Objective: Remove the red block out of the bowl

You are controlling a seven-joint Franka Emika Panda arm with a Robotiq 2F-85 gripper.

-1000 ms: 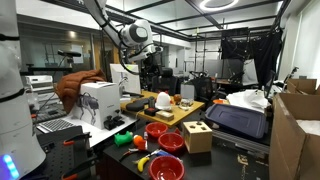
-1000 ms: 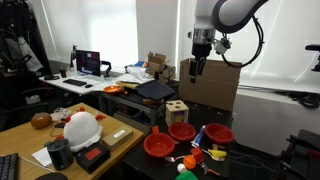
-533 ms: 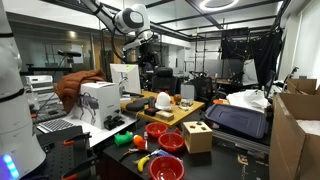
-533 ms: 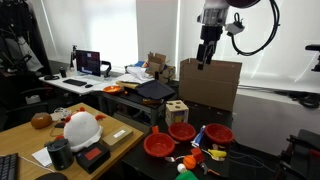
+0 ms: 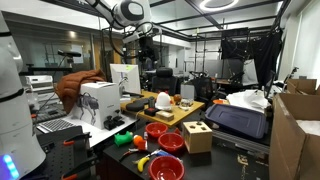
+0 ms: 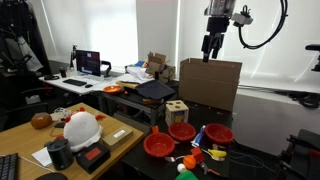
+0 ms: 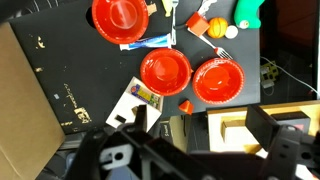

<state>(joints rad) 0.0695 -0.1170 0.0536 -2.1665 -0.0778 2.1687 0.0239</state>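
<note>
Three look-alike glossy red bowls stand on the dark table, in the wrist view (image 7: 120, 18), (image 7: 165, 70), (image 7: 218, 80) and in both exterior views (image 5: 170, 142) (image 6: 182, 131). All three look empty from above. A small red block (image 7: 185, 105) lies on the table between two of the bowls and the tan wooden box (image 7: 245, 130). My gripper (image 7: 200, 125) is open and empty. It hangs high above the table in both exterior views (image 5: 146, 42) (image 6: 210, 48), far from the bowls.
The wooden box (image 6: 176, 110) stands beside the bowls. Small colourful toys (image 7: 215, 25) and an orange ball (image 7: 247, 12) lie near the far bowl. A picture shows in the wooden box's side. A large cardboard box (image 6: 210, 85) stands behind, and a white plush toy (image 6: 82, 127) on a wooden desk.
The arm has lifted the open gripper higher and carried it sideways above the table. The bowls and the block have not moved.
</note>
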